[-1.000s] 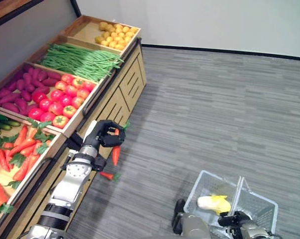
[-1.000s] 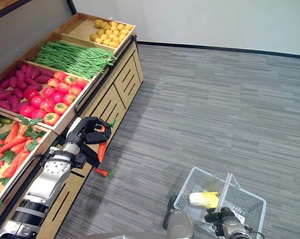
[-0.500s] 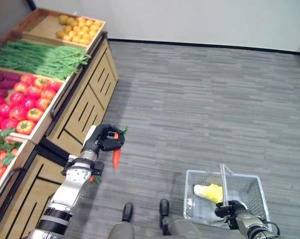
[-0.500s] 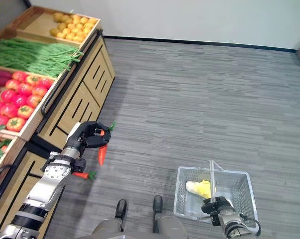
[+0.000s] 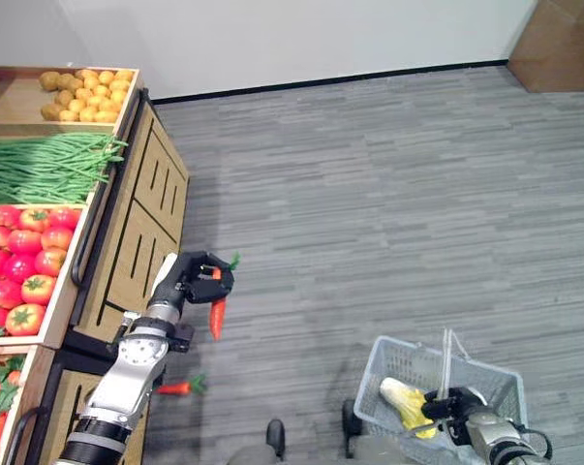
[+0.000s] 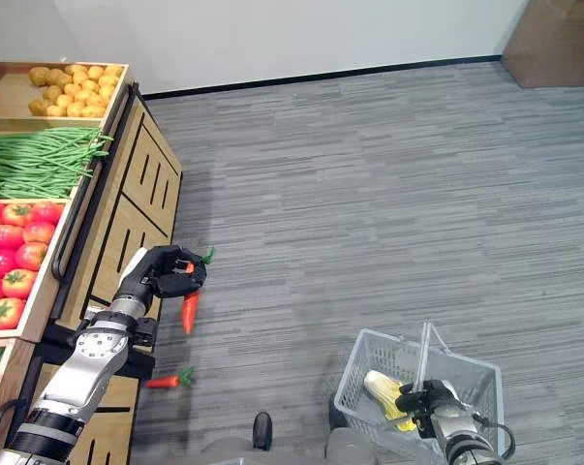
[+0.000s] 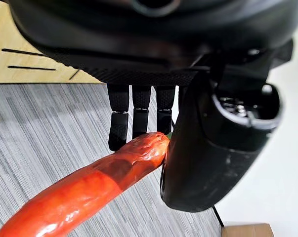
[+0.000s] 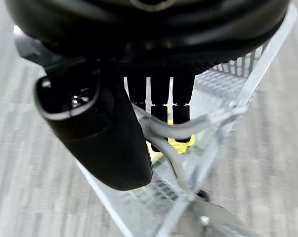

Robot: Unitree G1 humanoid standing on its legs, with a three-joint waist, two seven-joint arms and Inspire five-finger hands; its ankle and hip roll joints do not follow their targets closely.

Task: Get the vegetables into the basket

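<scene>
Left eye view: your left hand [image 5: 188, 281] hangs just off the front of the light wooden produce stand [image 5: 141, 218], fingers and thumb pinching the leafy top of an orange-red carrot [image 5: 216, 315] that points down over the grey striped carpet floor [image 5: 388, 194]. A second small carrot [image 5: 178, 387] lies on the carpet near the stand's foot. Between the held carrot and the clear plastic mesh basket [image 5: 485, 380] you have open carpet. A yellow-white napa cabbage [image 5: 405, 399] lies in the basket. A brown cardboard box [image 5: 563, 44] stands by the white wall [image 5: 301, 39] at the far corner.

Right eye view: the stand's trays hold yellow potatoes [image 6: 74, 82], green beans [image 6: 40, 160] and red tomatoes [image 6: 15, 247], in that order toward you. Your right hand [image 6: 437, 402] is at the basket's upright handle [image 6: 422, 354].

Left wrist view: the fingers [image 7: 139, 116] and thumb close on the carrot's upper end; its body slants away over the carpet.

Right wrist view: the fingers [image 8: 158, 98] curl round the basket's grey handle bars, the yellow cabbage leaves showing beyond them.
</scene>
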